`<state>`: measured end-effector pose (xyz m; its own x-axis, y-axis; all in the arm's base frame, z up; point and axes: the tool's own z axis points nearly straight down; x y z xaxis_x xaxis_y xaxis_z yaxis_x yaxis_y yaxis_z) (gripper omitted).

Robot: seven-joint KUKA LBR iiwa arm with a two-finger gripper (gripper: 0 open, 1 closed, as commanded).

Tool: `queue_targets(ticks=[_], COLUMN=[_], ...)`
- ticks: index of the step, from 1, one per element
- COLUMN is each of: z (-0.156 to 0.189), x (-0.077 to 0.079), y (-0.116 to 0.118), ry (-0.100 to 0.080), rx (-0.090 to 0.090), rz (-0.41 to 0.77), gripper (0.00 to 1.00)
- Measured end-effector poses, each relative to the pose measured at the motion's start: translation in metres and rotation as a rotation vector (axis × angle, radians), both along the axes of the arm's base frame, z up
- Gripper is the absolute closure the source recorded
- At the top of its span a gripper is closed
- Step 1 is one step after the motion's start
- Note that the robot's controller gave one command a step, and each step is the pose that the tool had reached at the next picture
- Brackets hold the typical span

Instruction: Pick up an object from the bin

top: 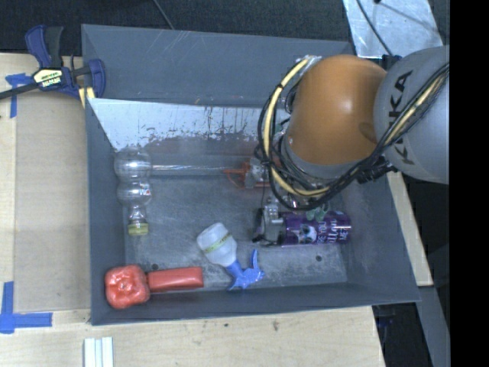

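My gripper [267, 222] hangs low in the right half of the bin, mostly hidden under the arm's orange cover. Its tip is right at the left end of a purple bottle [319, 229] that lies on its side on the bin floor. Whether it touches the bottle cannot be made out. Just left of and below it lies a small clear cup with a green band [216, 244]. A blue plastic piece [246, 274] rests beneath that cup. A small reddish thing [246, 174] lies just above the gripper, near the back wall.
A clear plastic bottle [134, 188] lies at the left, and a long clear tube [195, 168] runs along the back. A red pepper-shaped toy with a red handle [149, 282] lies at the front left. The arm covers the bin's right rear.
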<state>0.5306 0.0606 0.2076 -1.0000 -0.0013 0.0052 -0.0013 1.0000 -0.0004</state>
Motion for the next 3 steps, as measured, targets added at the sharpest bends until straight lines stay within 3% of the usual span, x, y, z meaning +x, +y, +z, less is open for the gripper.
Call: queue_targets(ticks=[1, 2, 3], z=[0.004, -0.010, -0.073], x=[0.002, 0.006, 0.022], y=[0.000, -0.018, -0.052], ry=[-0.008, -0.012, -0.014], rx=[0.001, 0.003, 0.000], rz=[-0.002, 0.061, 0.058], gripper=[0.00, 0.00, 0.00])
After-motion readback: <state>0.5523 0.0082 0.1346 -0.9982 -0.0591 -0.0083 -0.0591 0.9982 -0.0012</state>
